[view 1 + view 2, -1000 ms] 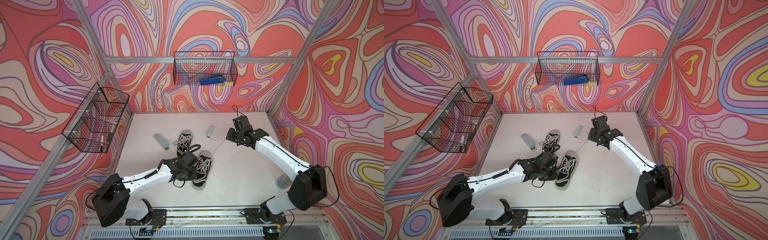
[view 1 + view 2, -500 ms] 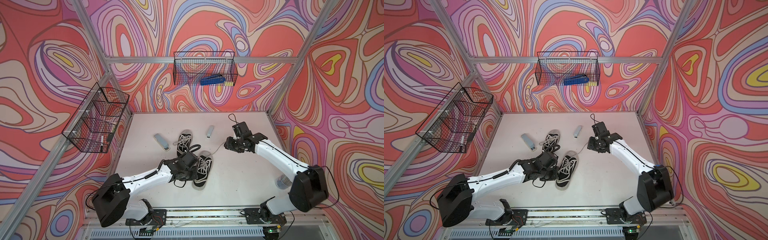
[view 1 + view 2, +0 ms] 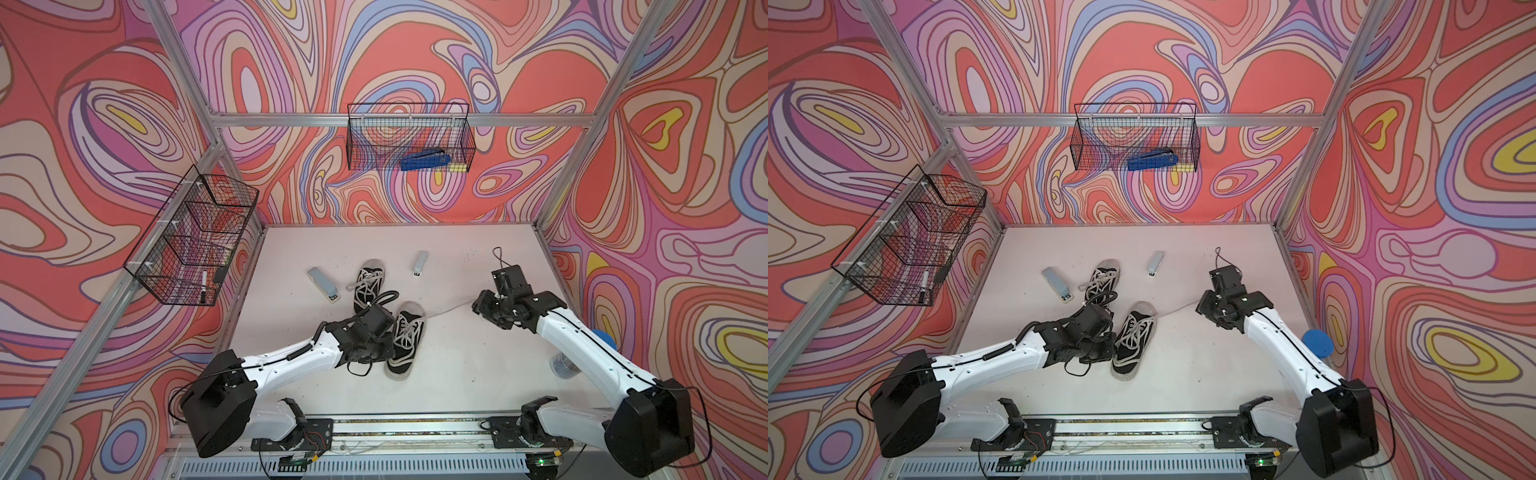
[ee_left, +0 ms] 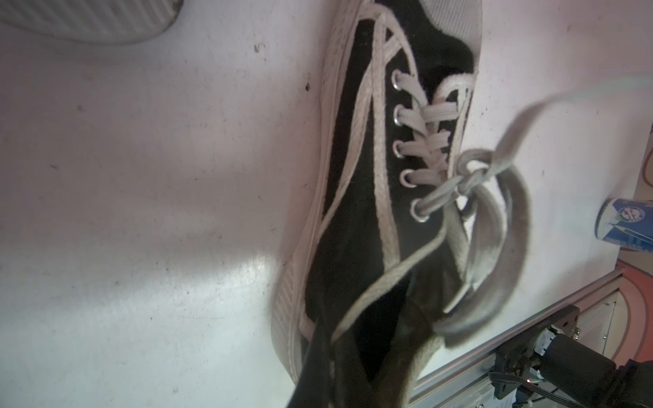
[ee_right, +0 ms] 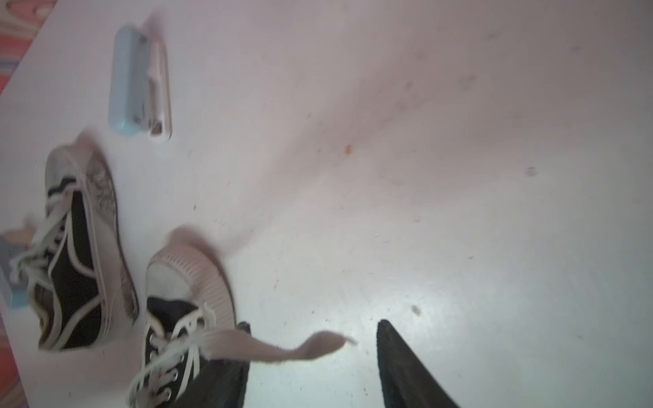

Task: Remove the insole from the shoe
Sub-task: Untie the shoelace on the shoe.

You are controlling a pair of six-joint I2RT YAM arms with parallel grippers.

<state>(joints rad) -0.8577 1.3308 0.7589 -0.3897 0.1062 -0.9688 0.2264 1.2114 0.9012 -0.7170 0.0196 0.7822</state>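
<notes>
Two black canvas shoes with white laces lie mid-table; the near shoe (image 3: 405,340) (image 3: 1133,338) has its toe pointing to the back. My left gripper (image 3: 384,345) (image 4: 353,371) is shut on that shoe's (image 4: 357,197) collar at the heel end. A lace (image 3: 451,309) runs from this shoe toward my right gripper (image 3: 482,307) (image 5: 314,353), which is open. The lace's end (image 5: 304,348) hangs loose between its fingers (image 5: 403,367), touching neither. The insole is hidden inside the shoe.
The second shoe (image 3: 368,282) lies just behind my left wrist. Two pale staplers (image 3: 323,283) (image 3: 419,263) lie further back. A clear cup (image 3: 563,365) stands by the right wall. Wire baskets (image 3: 409,137) (image 3: 191,245) hang on the back and left walls.
My right gripper moved nearer the front of the table with the lace, then opened and let go of it. The lace end now hangs slack. My left arm has stayed put on the shoe.
</notes>
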